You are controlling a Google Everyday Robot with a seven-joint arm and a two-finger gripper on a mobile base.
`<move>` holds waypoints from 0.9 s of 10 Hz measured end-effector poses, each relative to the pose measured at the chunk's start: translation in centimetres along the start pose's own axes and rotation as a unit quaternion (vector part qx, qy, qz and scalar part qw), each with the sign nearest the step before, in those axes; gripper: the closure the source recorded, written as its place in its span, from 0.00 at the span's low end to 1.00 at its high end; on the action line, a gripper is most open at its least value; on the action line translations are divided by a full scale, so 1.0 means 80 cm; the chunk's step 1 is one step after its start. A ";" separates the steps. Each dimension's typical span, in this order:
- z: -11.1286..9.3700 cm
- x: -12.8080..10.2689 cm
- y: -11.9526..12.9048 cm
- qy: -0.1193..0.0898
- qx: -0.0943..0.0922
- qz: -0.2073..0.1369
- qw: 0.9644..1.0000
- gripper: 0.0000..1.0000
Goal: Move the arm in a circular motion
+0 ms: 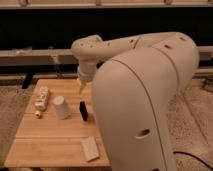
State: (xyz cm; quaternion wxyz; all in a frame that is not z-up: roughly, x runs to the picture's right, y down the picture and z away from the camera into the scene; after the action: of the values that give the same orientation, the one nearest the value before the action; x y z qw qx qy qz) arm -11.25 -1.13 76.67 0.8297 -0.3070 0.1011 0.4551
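- Locating the arm point(145, 95): it fills the centre and right of the frame. A bulky cream-white segment takes up the lower right foreground, and a slimmer segment runs toward the upper left, where it bends downward at a rounded joint.
- The gripper point(81, 86) sits at the tapered tip, left of centre, and points down above the far part of the wooden table point(45, 142). Whether it is released or clenched cannot be told from this view. Nothing is visibly held.
- Handling judgement: the arm appears rigid and heavy, with a smooth hard shell marked by small dark holes. It most likely does not flex, so all motion has to come from the joints.
- Hold point: the task calls for no grasp. The arm is itself the moved part, so no place on it needs to be taken hold of. The circle is probably best traced by the tip, driven from the joint in the upper left.
- Clearance: lower in the frame than the tip stand a white cup point(61, 107) and, just to its right, a small dark upright object point(83, 110).
- A pale blocky item point(41, 98) lies near the table's left edge, and a flat pale piece point(90, 148) lies near the front edge. The tip appears apart from all four.
- Risk: the cup looks light and easy to tip. A circle that dips toward the tabletop could knock it or the dark object over, so the path should be kept above them.
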 end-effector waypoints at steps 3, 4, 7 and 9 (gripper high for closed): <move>0.010 -0.043 0.046 0.014 0.006 -0.063 0.998 0.35; 0.012 -0.051 0.059 0.018 0.007 -0.083 0.996 0.35; 0.018 -0.053 0.119 0.028 0.002 -0.142 0.989 0.35; 0.020 -0.036 0.161 0.034 0.002 -0.188 0.982 0.35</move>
State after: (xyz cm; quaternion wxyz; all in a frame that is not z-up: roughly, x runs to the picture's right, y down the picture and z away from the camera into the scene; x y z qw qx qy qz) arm -23.59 2.94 73.83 0.8972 -0.3342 0.0706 0.2798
